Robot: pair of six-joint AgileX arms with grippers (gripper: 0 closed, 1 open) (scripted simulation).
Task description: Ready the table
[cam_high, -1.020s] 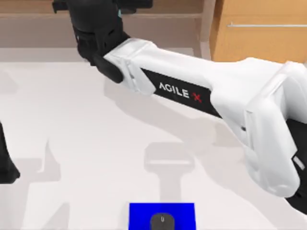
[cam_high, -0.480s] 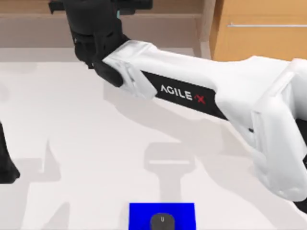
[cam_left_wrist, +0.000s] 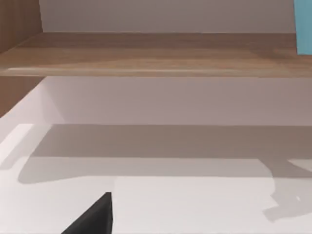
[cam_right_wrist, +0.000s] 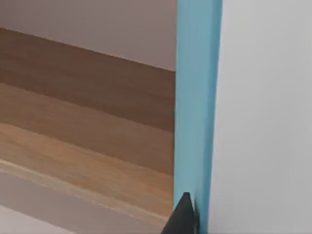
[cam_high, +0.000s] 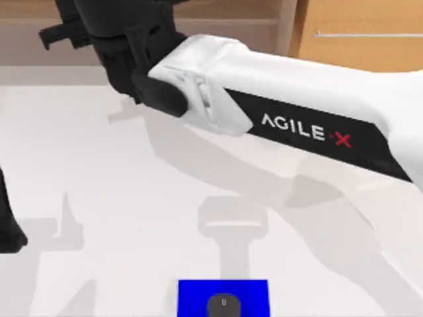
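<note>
The white floor fills most of the top view. My right arm [cam_high: 297, 125] reaches from the right across to the far left, and its black gripper [cam_high: 99, 30] sits at the front of the brown shelf [cam_high: 225, 30]. In the right wrist view the gripper [cam_right_wrist: 197, 219] is shut on a thin light-blue book [cam_right_wrist: 197, 107] held upright, one black fingertip [cam_right_wrist: 183, 214] against its side, with the shelf boards [cam_right_wrist: 83, 136] behind. The left wrist view shows the book's edge [cam_left_wrist: 303, 27] above the shelf board [cam_left_wrist: 146, 53]. My left arm [cam_high: 8, 228] is parked at the left edge.
The blue block [cam_high: 192, 297] with a dark round part at the top view's bottom edge is part of my own body. A light-orange drawer cabinet [cam_high: 357, 36] with a metal bar handle stands at the far right, beside the shelf.
My right arm has risen toward the camera and looms larger. Its wrist has swung left along the shelf front. The left arm has not moved.
</note>
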